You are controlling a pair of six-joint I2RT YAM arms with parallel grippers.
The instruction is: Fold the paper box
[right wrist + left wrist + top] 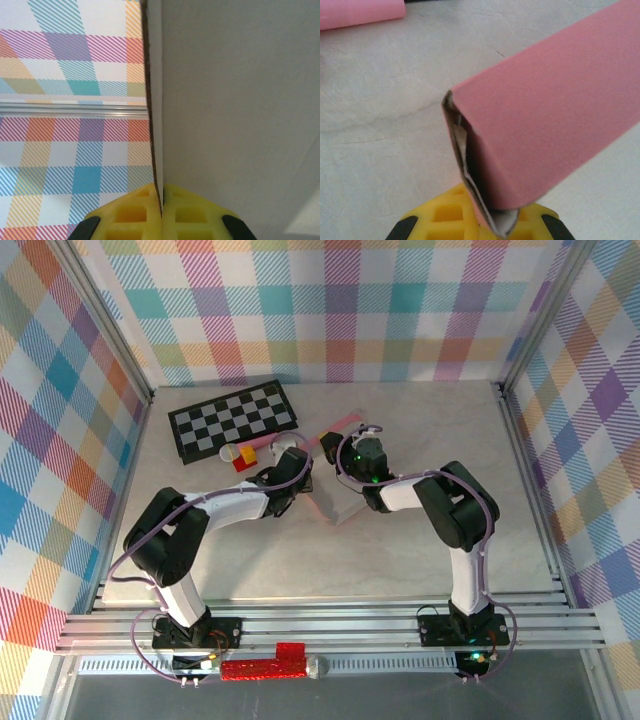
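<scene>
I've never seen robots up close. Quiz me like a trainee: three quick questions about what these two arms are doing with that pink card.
1. True or false: the left claw is shut on the pink paper box.
2. What lies flat at the far left of the table?
A) a black-and-white checkered board
B) a green cutting mat
C) a round dartboard
3. Fill in: the right claw pinches the card by its thin ____.

Key: 1 true. 2 A. 3 edge.
</scene>
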